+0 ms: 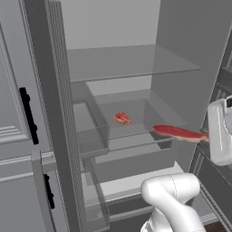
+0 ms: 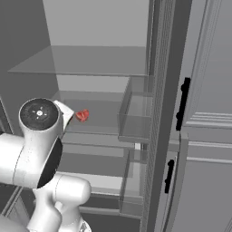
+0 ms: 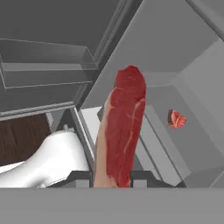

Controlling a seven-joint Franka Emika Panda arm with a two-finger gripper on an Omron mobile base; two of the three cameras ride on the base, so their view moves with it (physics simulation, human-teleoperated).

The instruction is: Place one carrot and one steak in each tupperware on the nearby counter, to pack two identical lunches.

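The steak (image 3: 124, 131) held in the gripper (image 3: 111, 180) is deep red with thin pale streaks and a paler pinkish edge along one side; the second steak (image 1: 122, 118) on the fridge shelf (image 1: 131, 131) is the same red with light marbling; the fridge interior is flat grey, its shelves a translucent grey; the door bins (image 2: 136, 113) are clear grey; the door handles (image 2: 182, 103) are black; the arm (image 2: 41, 149) is white with dark joints; a strip of dark brown wood (image 3: 22, 140) shows beside it.

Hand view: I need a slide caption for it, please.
Jaws shut on a steak, held out before the open fridge, a second steak left on its shelf.
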